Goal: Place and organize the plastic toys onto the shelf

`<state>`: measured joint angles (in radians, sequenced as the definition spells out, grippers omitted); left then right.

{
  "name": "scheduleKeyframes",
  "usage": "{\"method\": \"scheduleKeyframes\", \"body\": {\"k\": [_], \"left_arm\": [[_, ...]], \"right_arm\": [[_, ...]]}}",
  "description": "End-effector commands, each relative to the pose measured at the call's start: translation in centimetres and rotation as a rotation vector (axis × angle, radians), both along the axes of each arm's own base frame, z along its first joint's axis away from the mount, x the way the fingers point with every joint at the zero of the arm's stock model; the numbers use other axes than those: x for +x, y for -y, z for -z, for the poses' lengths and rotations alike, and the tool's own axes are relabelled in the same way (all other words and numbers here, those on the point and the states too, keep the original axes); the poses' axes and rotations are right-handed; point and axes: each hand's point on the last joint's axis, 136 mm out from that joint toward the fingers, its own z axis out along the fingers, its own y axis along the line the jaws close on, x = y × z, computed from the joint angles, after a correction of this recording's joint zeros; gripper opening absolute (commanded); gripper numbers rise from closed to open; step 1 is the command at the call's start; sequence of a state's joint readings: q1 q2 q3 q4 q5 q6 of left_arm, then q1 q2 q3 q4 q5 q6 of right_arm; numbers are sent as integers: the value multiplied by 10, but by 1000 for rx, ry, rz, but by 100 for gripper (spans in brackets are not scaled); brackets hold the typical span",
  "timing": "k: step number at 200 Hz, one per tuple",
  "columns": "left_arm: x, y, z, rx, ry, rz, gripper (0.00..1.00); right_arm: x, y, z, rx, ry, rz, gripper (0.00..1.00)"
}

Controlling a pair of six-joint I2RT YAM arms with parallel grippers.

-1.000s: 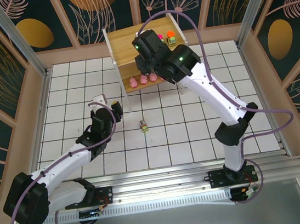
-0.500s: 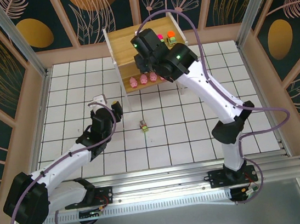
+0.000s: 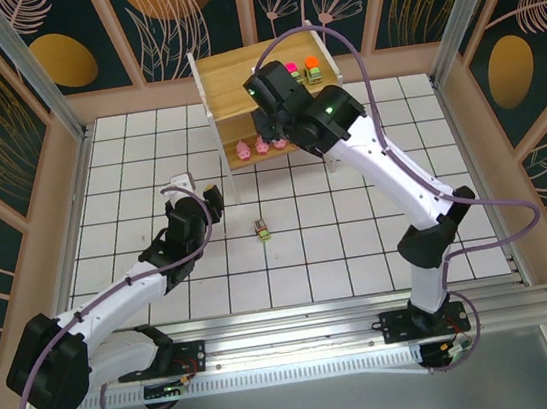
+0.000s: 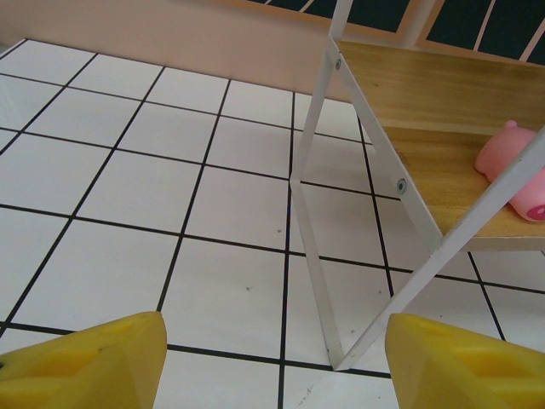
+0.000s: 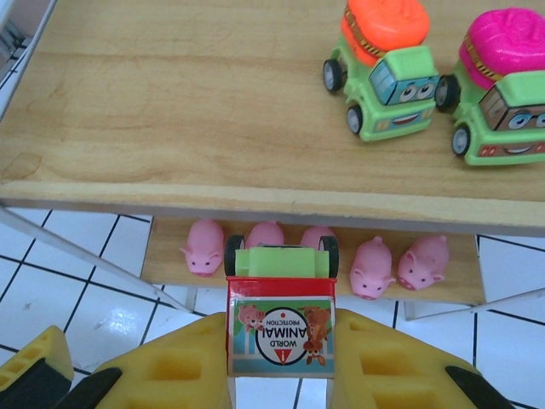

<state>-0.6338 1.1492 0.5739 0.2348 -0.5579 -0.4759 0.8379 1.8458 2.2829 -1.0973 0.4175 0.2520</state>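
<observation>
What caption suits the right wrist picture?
Right fingers grip a toy truck above the shelf, where two trucks and five pink pigs sit.

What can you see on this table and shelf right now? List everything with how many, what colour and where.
Shelf: one, light wood boards on a white frame, far side of the table.
Pigs: five, pink, in a row on the lower board.
Orange-topped truck: one, green, on the top board.
Pink-topped truck: one, green, right beside the orange-topped one.
Held truck: one, green with a red and white box, above the shelf's front edge.
Loose truck: one, yellowish with a dark top, on the tiles in front of the shelf.
Table: one, white tiles with black lines.
Left gripper: yellow fingers, open, low by the shelf's leg.
Right gripper: yellow fingers, shut on the held truck.
</observation>
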Motion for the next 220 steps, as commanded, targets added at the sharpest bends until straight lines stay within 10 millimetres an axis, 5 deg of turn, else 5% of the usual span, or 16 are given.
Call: {"method": "scheduleKeyframes", "body": {"k": [1,60,220], "left_arm": [[2,-3,-4,4,13,-14,68],[1,-5,-7,4,20,-18,69],[2,-3,-7,2,19,-15,69]], "right_arm": [[10,-4,-15,48,35,3,15],[33,-10,-13,64,28,-1,15],[55,-14,-21,75,93,15,18]]}}
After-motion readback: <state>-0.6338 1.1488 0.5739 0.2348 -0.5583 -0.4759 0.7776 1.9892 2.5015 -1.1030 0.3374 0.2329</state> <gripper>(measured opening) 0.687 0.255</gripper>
